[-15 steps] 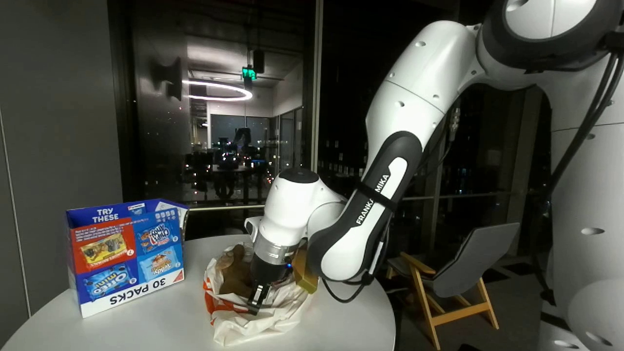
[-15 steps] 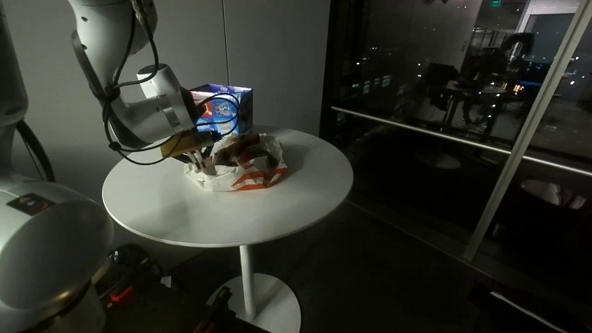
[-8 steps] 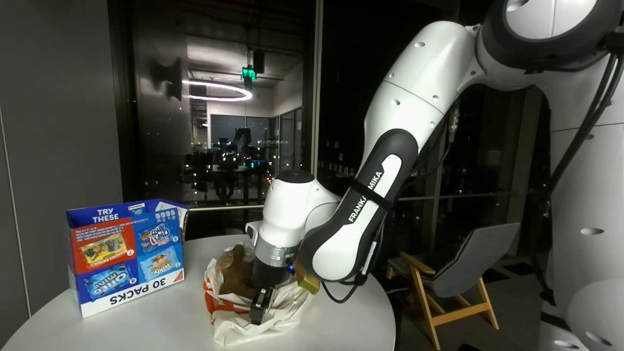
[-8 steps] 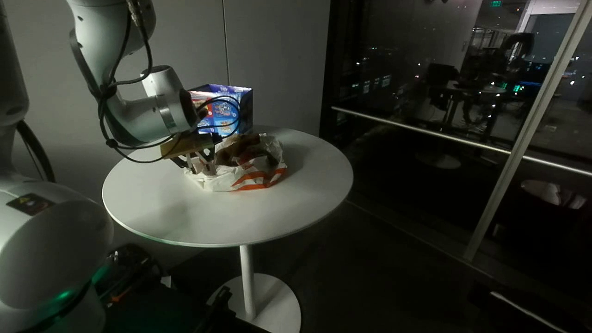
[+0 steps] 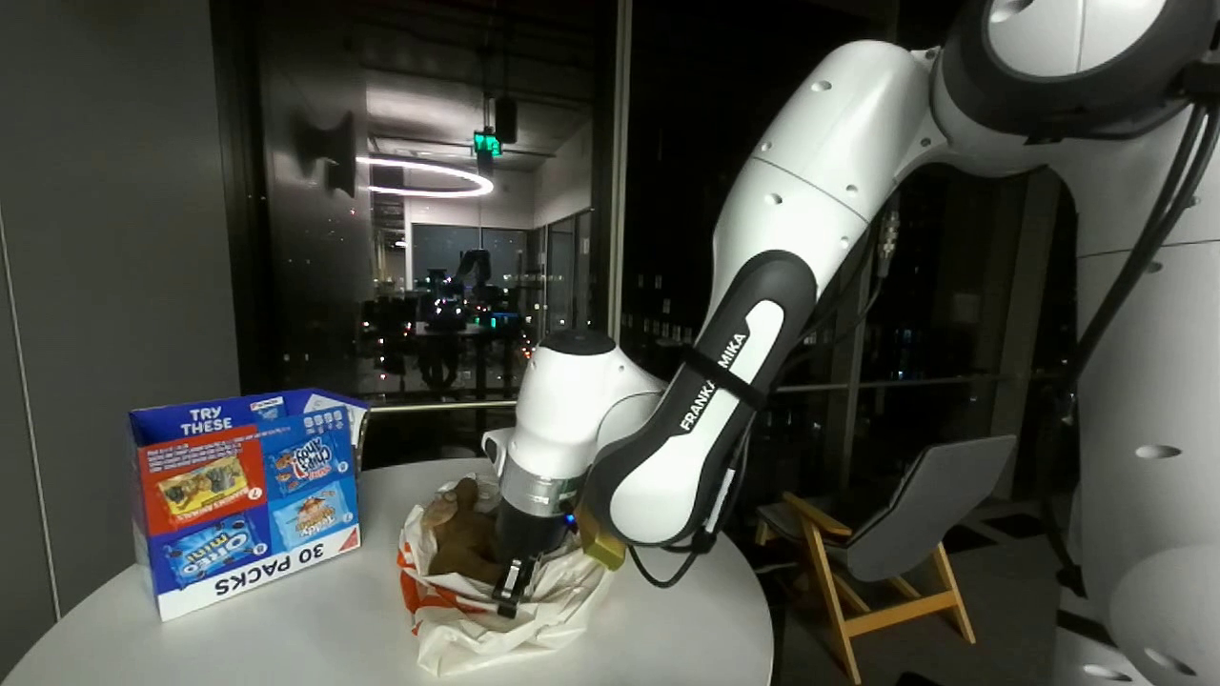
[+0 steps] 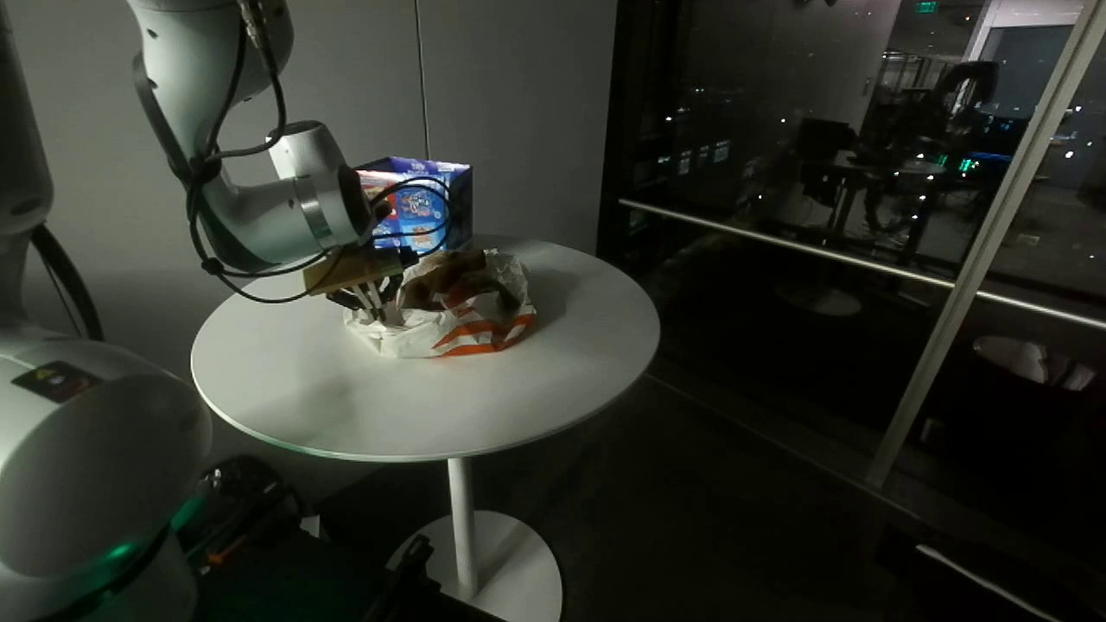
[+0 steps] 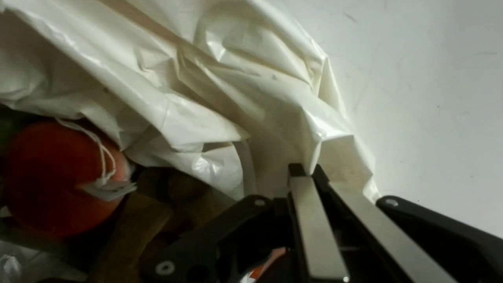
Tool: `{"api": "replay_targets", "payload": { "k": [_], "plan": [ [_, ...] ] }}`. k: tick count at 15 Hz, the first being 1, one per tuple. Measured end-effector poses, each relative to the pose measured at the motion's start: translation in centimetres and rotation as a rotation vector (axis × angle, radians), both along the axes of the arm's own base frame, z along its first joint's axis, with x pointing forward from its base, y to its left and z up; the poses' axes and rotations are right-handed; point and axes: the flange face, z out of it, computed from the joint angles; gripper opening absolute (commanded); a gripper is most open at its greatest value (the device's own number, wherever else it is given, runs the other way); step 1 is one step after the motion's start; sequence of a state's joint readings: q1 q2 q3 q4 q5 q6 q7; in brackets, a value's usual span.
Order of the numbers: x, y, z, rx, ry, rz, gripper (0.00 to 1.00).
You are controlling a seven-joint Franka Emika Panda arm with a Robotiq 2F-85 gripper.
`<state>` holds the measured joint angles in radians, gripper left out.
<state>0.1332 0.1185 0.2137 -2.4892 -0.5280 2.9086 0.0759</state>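
Wrist view: the gripper (image 7: 309, 169), its jaws nearly together, pinches a fold of the white bag (image 7: 267, 106); in both exterior views the bag sits on the round table (image 6: 562, 363), a brown toy (image 5: 462, 545) inside, the snack box (image 5: 250, 505) nearby.

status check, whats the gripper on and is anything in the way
Gripper closed, pinching a fold of the white bag. Red round item and brown item inside it, close by. Snack box stands apart.
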Motion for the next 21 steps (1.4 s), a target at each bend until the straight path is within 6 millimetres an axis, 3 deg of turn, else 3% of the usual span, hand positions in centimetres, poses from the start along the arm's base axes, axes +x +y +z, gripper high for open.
{"api": "replay_targets", "payload": {
  "k": [4, 7, 8, 10, 18, 21],
  "plan": [
    [0.0, 0.1, 0.6, 0.019, -0.002, -0.017, 0.1],
    [0.1, 0.2, 2.1, 0.051, -0.013, -0.034, 0.12],
    [0.1, 0.1, 2.8, 0.058, -0.021, -0.037, 0.37],
    [0.0, -0.1, 3.8, 0.068, -0.029, -0.045, 0.4],
    [0.0, -0.4, 2.7, 0.075, 0.028, -0.056, 0.99],
    [0.2, -0.6, 1.9, 0.071, 0.043, -0.051, 1.0]
  ]
}}
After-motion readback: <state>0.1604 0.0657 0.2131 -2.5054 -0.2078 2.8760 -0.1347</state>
